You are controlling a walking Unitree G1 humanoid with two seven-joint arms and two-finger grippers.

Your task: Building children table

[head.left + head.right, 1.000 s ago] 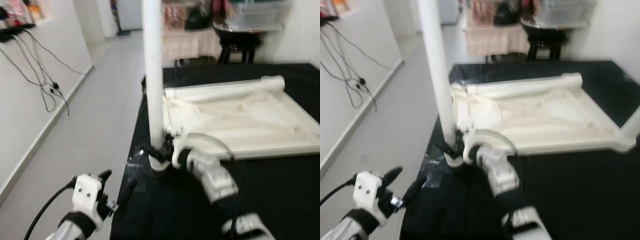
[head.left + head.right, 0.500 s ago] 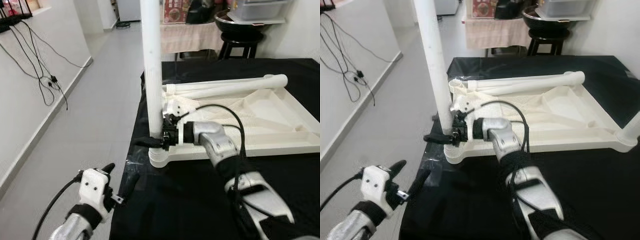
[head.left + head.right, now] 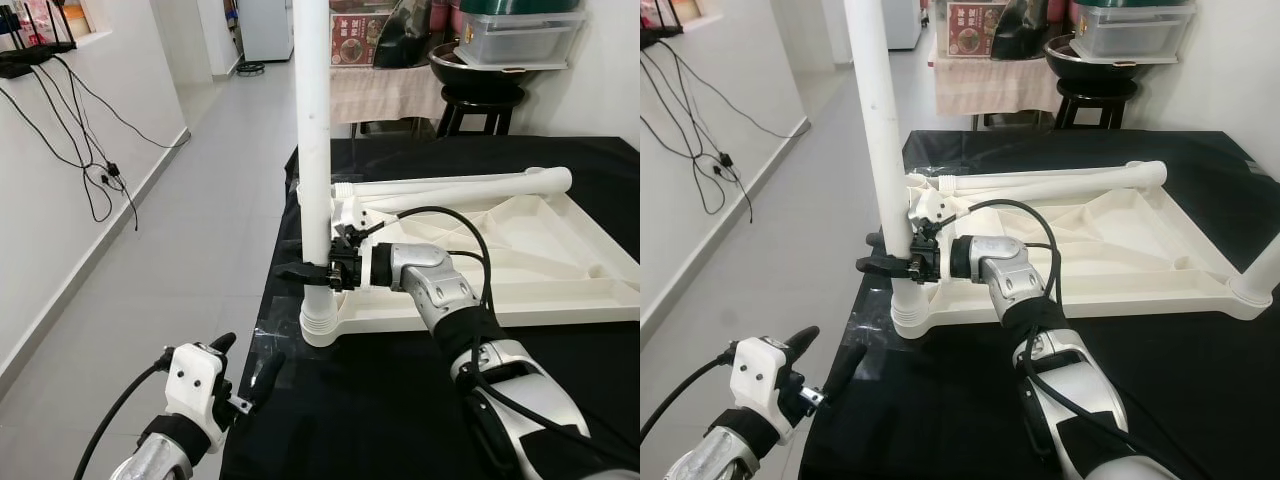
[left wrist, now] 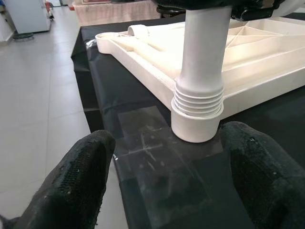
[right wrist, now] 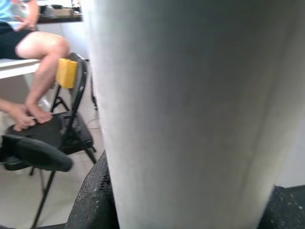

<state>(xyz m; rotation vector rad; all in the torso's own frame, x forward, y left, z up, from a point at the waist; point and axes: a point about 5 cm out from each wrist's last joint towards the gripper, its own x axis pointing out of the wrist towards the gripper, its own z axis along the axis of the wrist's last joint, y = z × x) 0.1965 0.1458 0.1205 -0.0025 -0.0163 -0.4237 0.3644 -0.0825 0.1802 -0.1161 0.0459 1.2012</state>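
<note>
A white children's table top [image 3: 500,260] lies upside down on a black-covered table [image 3: 400,400]. One white leg [image 3: 314,120] stands upright in the threaded socket [image 4: 197,112] at the near-left corner. My right gripper [image 3: 308,272] is shut around this leg a little above the socket, its fingers [image 5: 95,191] hugging both sides. A second leg [image 3: 450,187] lies across the far side of the top. A third leg [image 3: 1262,268] stands at the near-right corner. My left gripper [image 3: 245,356] hovers open and empty, low by the table's front-left edge, aimed at the socket.
The black table's left edge [image 3: 268,330] drops to a tiled floor [image 3: 180,260]. Cables [image 3: 95,170] hang on the white wall at left. A black stool [image 3: 480,100] and a cloth-covered table stand behind. A person's legs [image 5: 43,47] rest on a black chair [image 5: 71,129].
The head view has steadied from blur. My right gripper rose from the leg's base to a little higher on the leg and stays shut there. The left gripper barely moved.
</note>
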